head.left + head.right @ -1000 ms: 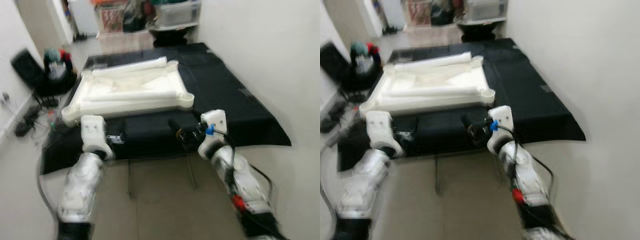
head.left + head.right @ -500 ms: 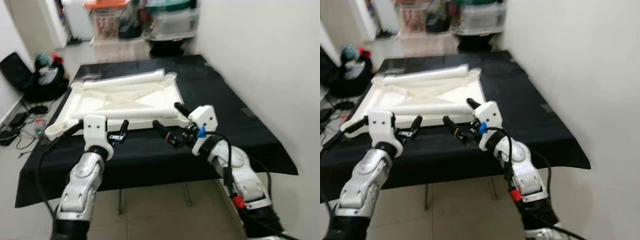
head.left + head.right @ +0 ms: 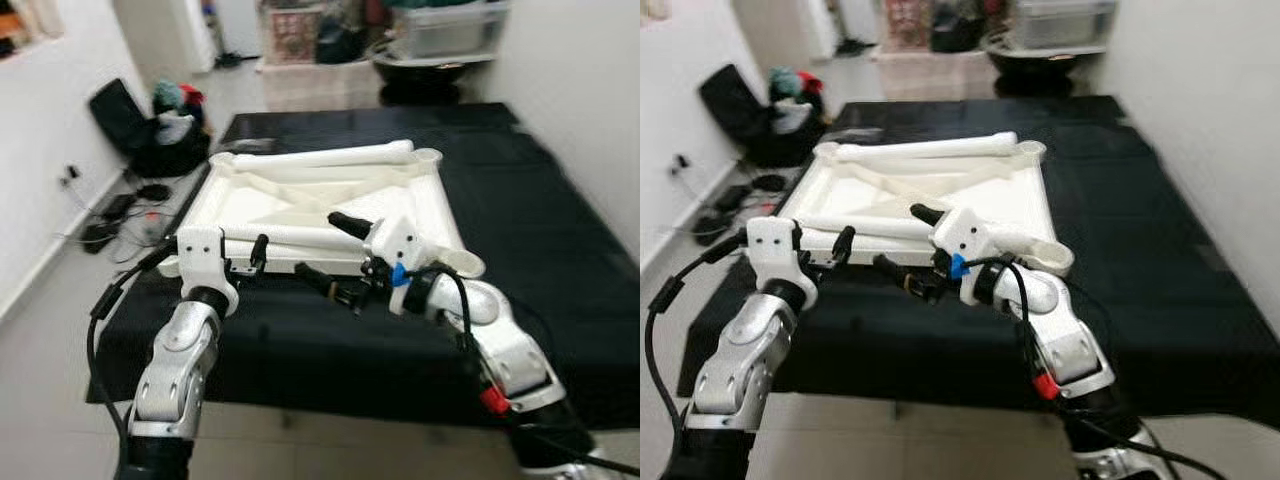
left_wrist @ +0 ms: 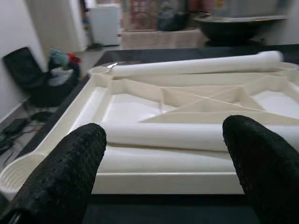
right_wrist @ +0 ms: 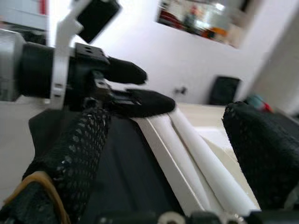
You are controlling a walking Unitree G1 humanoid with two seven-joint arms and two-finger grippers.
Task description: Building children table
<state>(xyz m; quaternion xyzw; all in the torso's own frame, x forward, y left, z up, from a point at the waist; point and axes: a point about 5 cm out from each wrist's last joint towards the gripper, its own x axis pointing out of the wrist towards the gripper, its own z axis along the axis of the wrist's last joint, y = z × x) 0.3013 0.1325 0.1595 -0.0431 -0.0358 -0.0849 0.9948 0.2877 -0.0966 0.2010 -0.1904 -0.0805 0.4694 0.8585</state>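
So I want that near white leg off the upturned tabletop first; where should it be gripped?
Grip the near leg mid-length, from above and the robot's side: it lies crosswise as a round tube, so open jaws can straddle it. Right gripper is already nearest.

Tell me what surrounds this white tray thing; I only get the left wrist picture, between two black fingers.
Observer: The white tabletop lies upside down on a black cloth covering a table.
Operator: Where is the other arm?
Observer: The right gripper hovers open at the tabletop's near edge, pointing toward the left gripper.
Operator: Is the left one holding anything?
Observer: No, it is open and holds nothing, near the front left corner.
Operator: Anything loose on it?
Observer: Three white leg tubes: one along the far edge, two near the front.
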